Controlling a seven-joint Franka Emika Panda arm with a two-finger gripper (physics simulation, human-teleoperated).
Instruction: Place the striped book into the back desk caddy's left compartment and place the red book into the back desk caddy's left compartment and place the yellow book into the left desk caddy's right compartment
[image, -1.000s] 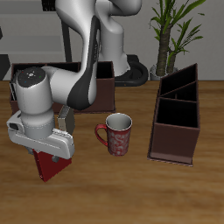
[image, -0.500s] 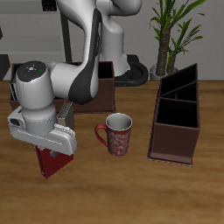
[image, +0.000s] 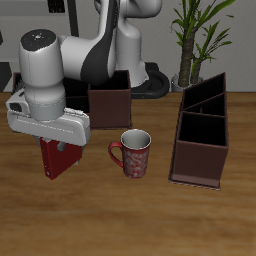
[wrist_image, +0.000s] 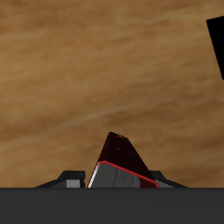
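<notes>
My gripper (image: 58, 146) is shut on the red book (image: 56, 160) and holds it upright above the table, just in front of the back desk caddy (image: 110, 101). In the wrist view the red book (wrist_image: 122, 161) sticks out between the fingers, over bare wood. The back desk caddy is a dark brown box, partly hidden behind my arm. The left desk caddy (image: 201, 132) is a long dark brown box with compartments, beside the mug. The striped book and the yellow book are out of view.
A red patterned mug (image: 133, 153) stands between the held book and the left desk caddy. A potted plant (image: 195, 35) stands at the back. A dark caddy corner (wrist_image: 216, 45) shows in the wrist view.
My arm has risen and lifted the red book off the table; the hand now sits higher and slightly farther back. The mug and caddies have not moved.
</notes>
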